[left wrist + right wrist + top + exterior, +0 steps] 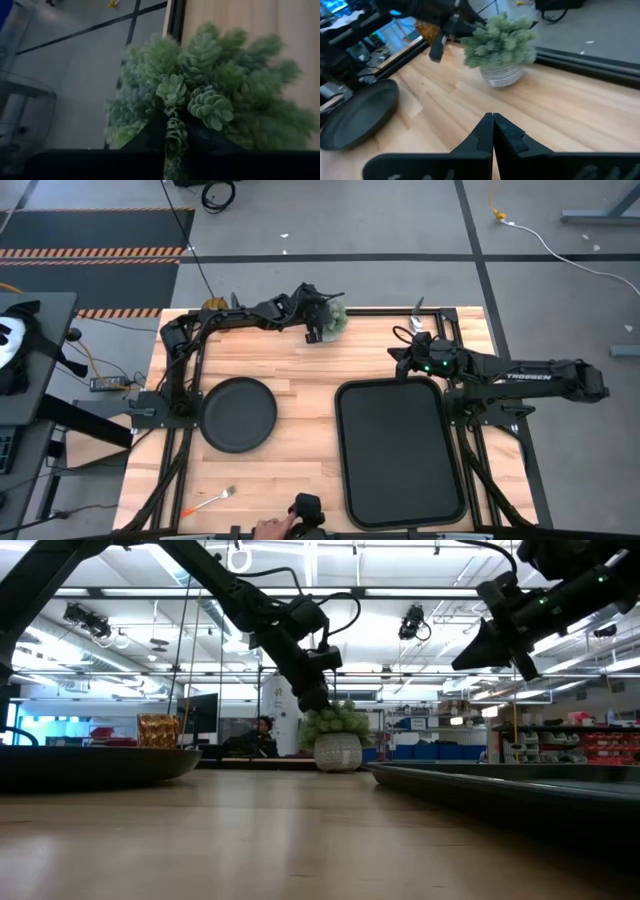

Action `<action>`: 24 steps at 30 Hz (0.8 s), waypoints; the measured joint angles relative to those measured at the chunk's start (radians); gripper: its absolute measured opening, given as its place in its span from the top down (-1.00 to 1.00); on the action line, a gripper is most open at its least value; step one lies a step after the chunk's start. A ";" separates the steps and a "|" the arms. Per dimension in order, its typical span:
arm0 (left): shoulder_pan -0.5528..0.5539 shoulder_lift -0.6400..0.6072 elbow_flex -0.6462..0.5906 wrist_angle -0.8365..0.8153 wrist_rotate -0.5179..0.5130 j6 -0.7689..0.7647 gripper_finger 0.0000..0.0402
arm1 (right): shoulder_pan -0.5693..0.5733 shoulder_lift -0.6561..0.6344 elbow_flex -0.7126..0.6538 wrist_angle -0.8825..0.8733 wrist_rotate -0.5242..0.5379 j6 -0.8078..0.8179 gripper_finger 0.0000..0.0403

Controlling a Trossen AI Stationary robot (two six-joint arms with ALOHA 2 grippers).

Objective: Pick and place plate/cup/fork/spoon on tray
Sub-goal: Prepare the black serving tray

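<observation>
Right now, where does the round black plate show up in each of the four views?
High view: the plate lies left of centre on the table, beside the tray.
Low view: its rim fills the left edge, seen side-on.
Left wrist view: not in it; only the plant shows.
Right wrist view: lower left.
Shared landmark: the potted green plant at the table's far edge.

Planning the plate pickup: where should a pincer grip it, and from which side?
Grip the plate by its low raised rim, coming from above on the edge toward the tray. It lies flat on the table, so only the rim gives purchase, and bare wood there probably leaves room for a finger.
</observation>
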State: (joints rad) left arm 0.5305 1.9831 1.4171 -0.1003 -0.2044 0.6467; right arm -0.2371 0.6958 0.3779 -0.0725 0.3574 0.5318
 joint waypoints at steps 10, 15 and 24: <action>-0.005 -0.014 0.009 -0.027 -0.081 0.047 0.76 | 0.003 0.006 0.000 0.089 0.032 0.025 0.94; -0.006 -0.016 0.010 -0.056 -0.082 0.022 0.76 | 0.003 0.008 0.000 0.053 0.070 0.056 0.94; -0.006 -0.034 0.011 -0.104 -0.054 -0.102 0.50 | 0.053 0.117 0.131 -0.163 0.070 0.139 0.94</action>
State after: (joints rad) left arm 0.5245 1.9488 1.4284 -0.2044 -0.2580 0.5442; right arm -0.1840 0.8123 0.5092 -0.2352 0.4273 0.6708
